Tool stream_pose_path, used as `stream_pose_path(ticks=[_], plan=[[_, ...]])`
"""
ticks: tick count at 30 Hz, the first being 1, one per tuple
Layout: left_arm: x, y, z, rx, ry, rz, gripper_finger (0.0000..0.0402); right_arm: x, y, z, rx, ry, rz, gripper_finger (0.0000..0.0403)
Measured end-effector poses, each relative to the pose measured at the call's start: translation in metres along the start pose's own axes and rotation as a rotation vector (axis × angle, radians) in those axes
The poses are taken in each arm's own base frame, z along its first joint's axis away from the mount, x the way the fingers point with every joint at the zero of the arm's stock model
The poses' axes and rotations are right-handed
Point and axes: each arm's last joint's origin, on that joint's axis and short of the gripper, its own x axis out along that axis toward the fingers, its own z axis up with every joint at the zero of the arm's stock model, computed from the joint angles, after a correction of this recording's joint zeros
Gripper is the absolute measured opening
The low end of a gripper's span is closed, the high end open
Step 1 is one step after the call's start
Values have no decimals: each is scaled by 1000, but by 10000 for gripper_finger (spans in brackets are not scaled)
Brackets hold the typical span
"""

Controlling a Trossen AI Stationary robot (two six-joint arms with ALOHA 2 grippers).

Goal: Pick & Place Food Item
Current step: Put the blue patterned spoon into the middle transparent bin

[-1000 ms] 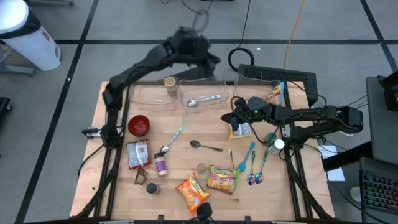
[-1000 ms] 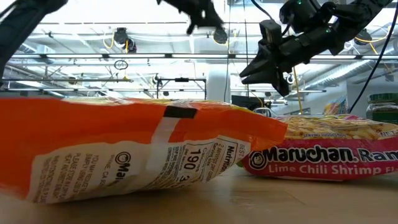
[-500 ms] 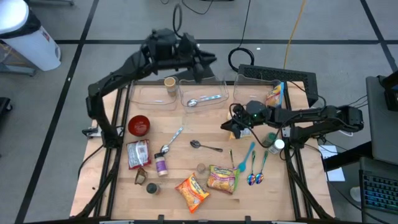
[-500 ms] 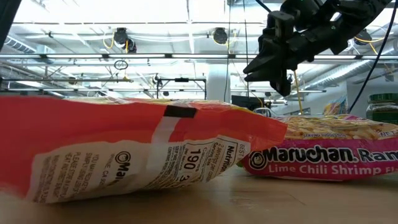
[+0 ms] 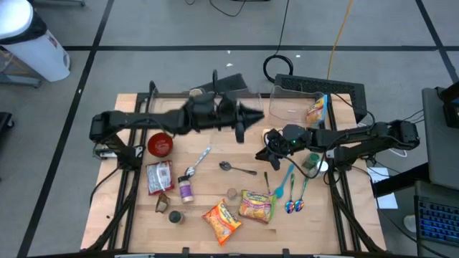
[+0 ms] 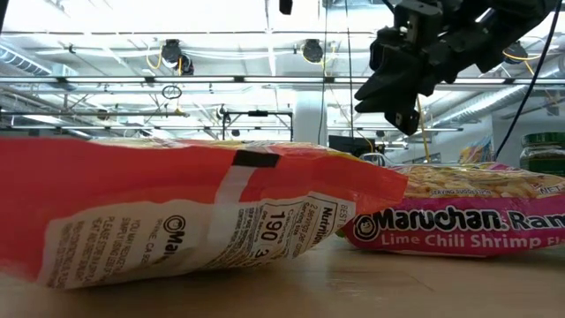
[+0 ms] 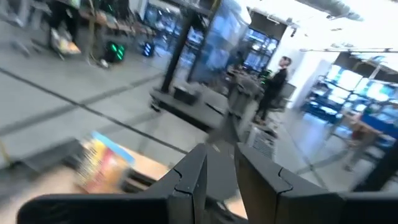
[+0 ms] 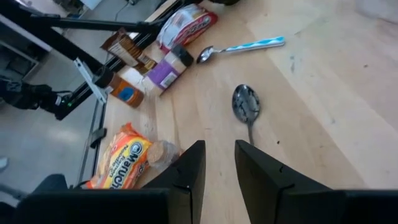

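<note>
Several food packs lie near the table's front edge: an orange noodle pack (image 5: 221,221), a pink Maruchan pack (image 5: 257,205) and a red-and-white pack (image 5: 159,178). A snack bag (image 5: 315,109) sits in the far right clear bin. My left gripper (image 5: 258,115) reaches level across the table's middle, part open and holding nothing (image 7: 221,152). My right gripper (image 5: 263,146) hangs above the bare wood right of centre, also part open with nothing between its fingers (image 8: 219,146). It tilts down toward a metal spoon (image 8: 245,102).
A red bowl (image 5: 161,143), a blue-handled spoon (image 8: 239,48), a purple-labelled jar (image 8: 168,71) and small bottles (image 8: 124,93) lie left of centre. More spoons (image 5: 290,188) lie at the right. Clear bins (image 5: 233,107) line the far edge. A person (image 7: 277,78) stands in the room beyond.
My left gripper has swung from above the far bins toward the table's near side, levelling out. Its arm now stretches across the middle. My right gripper has drifted a little toward the table's near edge.
</note>
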Motion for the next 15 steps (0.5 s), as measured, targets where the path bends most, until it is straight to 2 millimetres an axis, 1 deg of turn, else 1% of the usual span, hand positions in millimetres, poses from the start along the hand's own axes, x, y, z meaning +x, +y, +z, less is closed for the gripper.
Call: stream_pose_path(ticks=[3,5,7,8,11,15], plan=[[-1,-13,-11,-55,49,-25,88,1,3,-2,-9,7,10,77],[-3,-24,-14,-61,77,-45,88,1,5,-3,-24,13,16,77],[-9,-35,-16,-49,119,-64,88,2,6,-4,-44,18,23,77],[-13,-40,-16,-41,130,-74,88,2,7,-5,-53,20,25,77],[-30,-51,-17,-15,243,-54,88,2,9,-6,-74,20,35,77],[-53,-53,-30,3,473,67,88,2,10,-5,-90,10,40,77]])
